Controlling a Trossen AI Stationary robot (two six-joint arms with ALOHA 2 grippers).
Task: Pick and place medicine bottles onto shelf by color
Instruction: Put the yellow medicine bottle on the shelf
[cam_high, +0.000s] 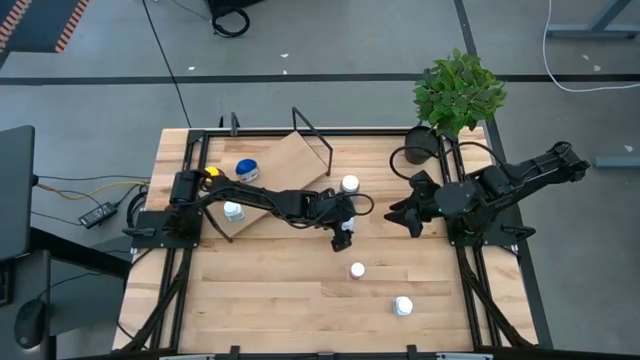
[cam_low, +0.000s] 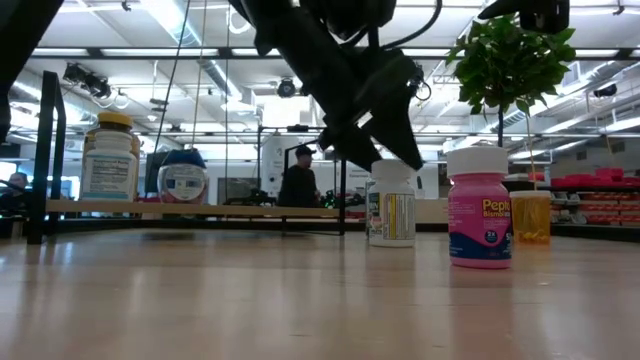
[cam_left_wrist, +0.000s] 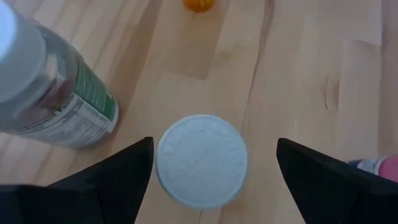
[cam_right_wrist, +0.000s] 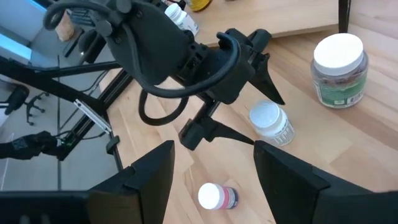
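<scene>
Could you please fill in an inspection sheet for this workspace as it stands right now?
Surface: slatted wooden table, mostly bare in front.
Job's things: shelf holds three bottles; white-capped bottle stands between left gripper's fingers; pink bottle and others loose.
Clutter: potted plant at far right corner.
Grippers: left gripper open over the bottle; right gripper open, waiting at right.
Cables: on floor left of table.
Surroundings: person in room behind.

Pink bottle (cam_low: 480, 218) has a white cap, the blue bottle (cam_high: 246, 169) sits on the light-wood shelf (cam_high: 290, 165), yellow-capped bottle (cam_low: 109, 156), dark left gripper (cam_left_wrist: 208, 165).
</scene>
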